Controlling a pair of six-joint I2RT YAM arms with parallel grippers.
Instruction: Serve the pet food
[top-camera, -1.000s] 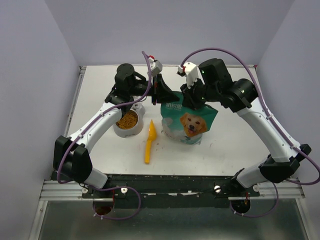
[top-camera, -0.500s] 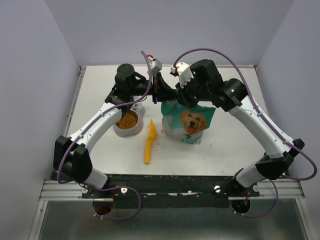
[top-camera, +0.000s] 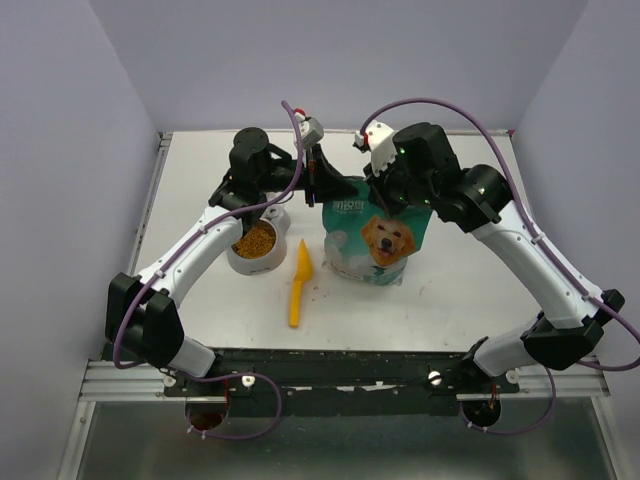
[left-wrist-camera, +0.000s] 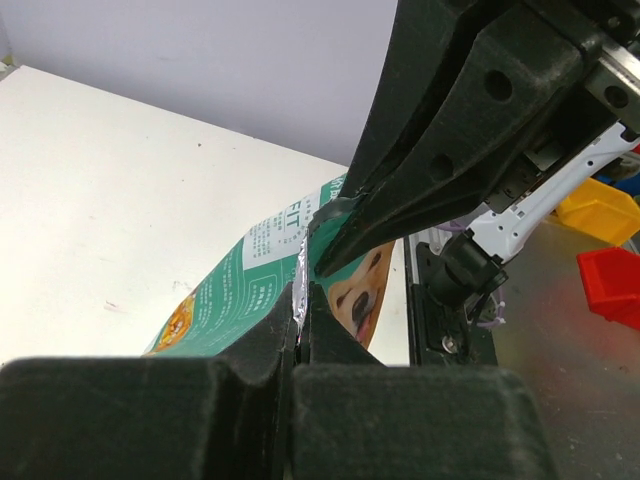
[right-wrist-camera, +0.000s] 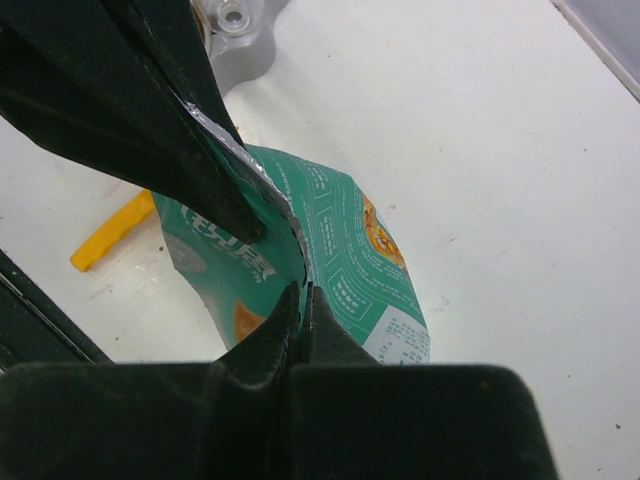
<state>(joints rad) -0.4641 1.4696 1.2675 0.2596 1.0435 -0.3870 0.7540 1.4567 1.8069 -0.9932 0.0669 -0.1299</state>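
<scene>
Pinching the top edge of the teal-and-white bag (top-camera: 368, 240) from two sides, with the left gripper (top-camera: 322, 192) clamped tight on the rim at its left corner and the right gripper (top-camera: 386, 196) clamped tight on the same rim just beside it. Holding the pouch upright on the table (top-camera: 450, 290), dog picture facing the arms' bases, apparently to steady it and guard against spills from the mouth. Squeezing, in both wrist views, the silver-lined rim flat between each pair of fingers, the two pincers working nearly nose to nose. Showing the pet food (top-camera: 255, 241) as a brown heap inside the white bowl (top-camera: 232, 262), just left of the bag and apart from both grippers. Leaving the yellow scoop (top-camera: 299, 285) flat on the table between bowl and bag, handle toward the bases, a few stray crumbs beside it. Pointing, judging by the kibble already in the bowl, to a serving largely done and to a double grip meant either for spreading the mouth or for pressing it closed; not possible to tell which from these views.
</scene>
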